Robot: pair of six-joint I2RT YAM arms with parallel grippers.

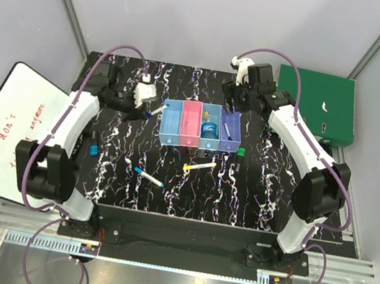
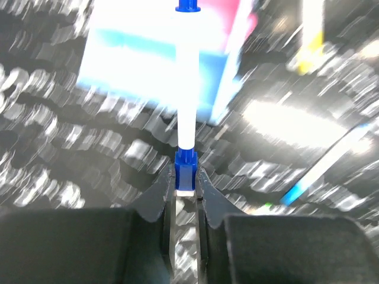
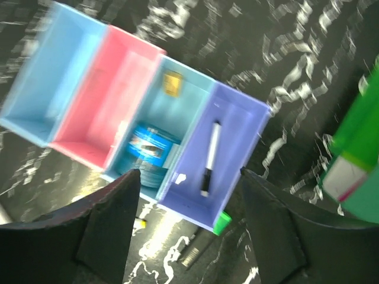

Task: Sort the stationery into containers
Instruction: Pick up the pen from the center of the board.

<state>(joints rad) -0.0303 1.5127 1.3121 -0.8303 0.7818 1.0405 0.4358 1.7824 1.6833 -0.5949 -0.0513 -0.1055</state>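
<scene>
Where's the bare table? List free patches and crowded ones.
Free: the back strip behind the bins, between the left pincer and right pincer; the front right, between the yellow pen and right arm. Crowded: before the bins, where the pen, blue-capped marker and green-capped marker lie.

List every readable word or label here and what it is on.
"We don't": red handwriting on the whiteboard, first letter unclear.
"anymore": same whiteboard; the line between is unreadable.
Label on the round blue object: too blurred.
White mark on the green folder: too small.
</scene>
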